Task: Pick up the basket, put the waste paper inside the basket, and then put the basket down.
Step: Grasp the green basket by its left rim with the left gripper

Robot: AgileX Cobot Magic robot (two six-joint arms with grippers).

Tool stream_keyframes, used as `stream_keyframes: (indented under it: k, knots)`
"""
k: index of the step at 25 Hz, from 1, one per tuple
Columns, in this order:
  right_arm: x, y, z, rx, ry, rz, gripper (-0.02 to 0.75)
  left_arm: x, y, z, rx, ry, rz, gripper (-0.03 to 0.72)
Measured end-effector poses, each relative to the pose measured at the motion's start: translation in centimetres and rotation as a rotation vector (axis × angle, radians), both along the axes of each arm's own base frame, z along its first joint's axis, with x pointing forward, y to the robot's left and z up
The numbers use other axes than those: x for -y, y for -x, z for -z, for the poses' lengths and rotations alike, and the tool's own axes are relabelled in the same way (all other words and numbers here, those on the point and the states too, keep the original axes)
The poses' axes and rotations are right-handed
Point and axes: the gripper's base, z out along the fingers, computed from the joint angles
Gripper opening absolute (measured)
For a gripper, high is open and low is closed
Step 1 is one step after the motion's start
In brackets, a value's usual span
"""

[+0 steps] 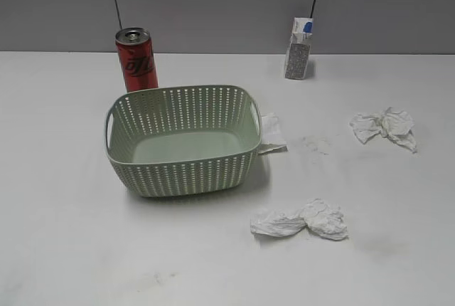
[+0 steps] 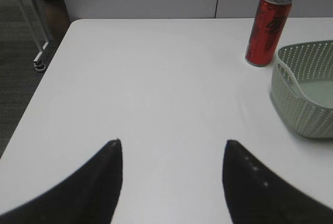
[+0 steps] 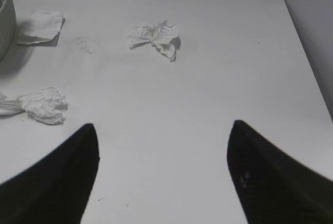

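Note:
The pale green slotted basket [image 1: 185,139] stands empty on the white table, left of centre; its edge shows in the left wrist view [image 2: 304,96]. Three white waste paper pieces lie on the table: a flat squarish one [image 1: 272,134] touching the basket's right side, a wad [image 1: 384,127] at the right, a wad [image 1: 302,220] in front. They show in the right wrist view as the flat piece [image 3: 40,25], the far wad [image 3: 154,37] and the near wad [image 3: 36,104]. My left gripper [image 2: 171,143] is open and empty, left of the basket. My right gripper [image 3: 164,126] is open and empty, short of the wads. Neither gripper shows in the exterior view.
A red can [image 1: 136,59] stands upright just behind the basket's left corner, also in the left wrist view [image 2: 268,27]. A small white-and-blue carton [image 1: 298,48] stands at the back right. The table's left edge [image 2: 36,94] and right edge [image 3: 307,52] are near the grippers.

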Motion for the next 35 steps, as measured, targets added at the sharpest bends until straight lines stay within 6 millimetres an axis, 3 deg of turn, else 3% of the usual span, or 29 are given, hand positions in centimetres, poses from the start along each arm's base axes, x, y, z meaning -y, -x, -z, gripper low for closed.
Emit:
stream_keyframes:
  k: [9, 35]
  knots:
    - [0.0, 0.0, 0.0, 0.0, 0.0, 0.0, 0.581, 0.0, 0.0, 0.0, 0.0, 0.0, 0.0, 0.455]
    - [0.0, 0.0, 0.0, 0.0, 0.0, 0.0, 0.581, -0.1, -0.02, -0.02, 0.004, -0.01, -0.007, 0.318]
